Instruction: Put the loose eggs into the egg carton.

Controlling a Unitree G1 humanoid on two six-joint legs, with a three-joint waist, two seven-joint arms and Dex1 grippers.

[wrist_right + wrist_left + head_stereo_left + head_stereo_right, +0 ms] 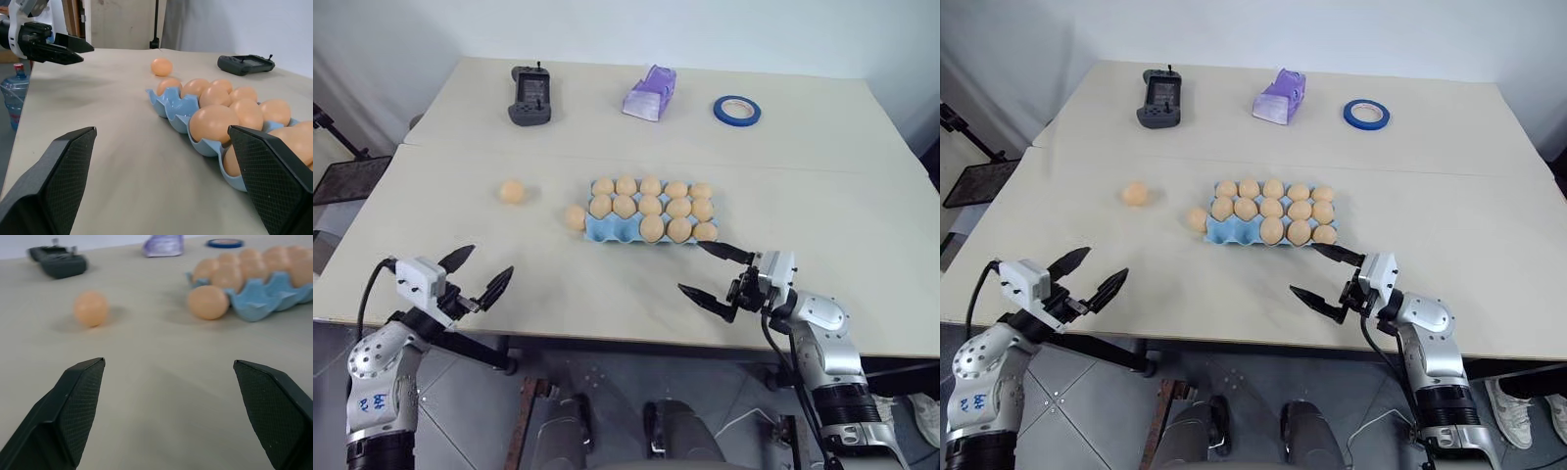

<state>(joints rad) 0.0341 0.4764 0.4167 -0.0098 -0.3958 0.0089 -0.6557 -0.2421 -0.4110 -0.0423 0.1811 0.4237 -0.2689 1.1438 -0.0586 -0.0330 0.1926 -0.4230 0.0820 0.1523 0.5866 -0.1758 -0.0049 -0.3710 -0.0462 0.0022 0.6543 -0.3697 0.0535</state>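
Blue tape roll, lilac box and black controller line the frame's top; left gripper and right gripper gape wide, empty.

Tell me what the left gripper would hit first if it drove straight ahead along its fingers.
Probably nothing soon: bare table lies between the open left gripper fingers. Further on, the line seems to pass between the lone egg and the egg beside the carton, though depth is unclear.
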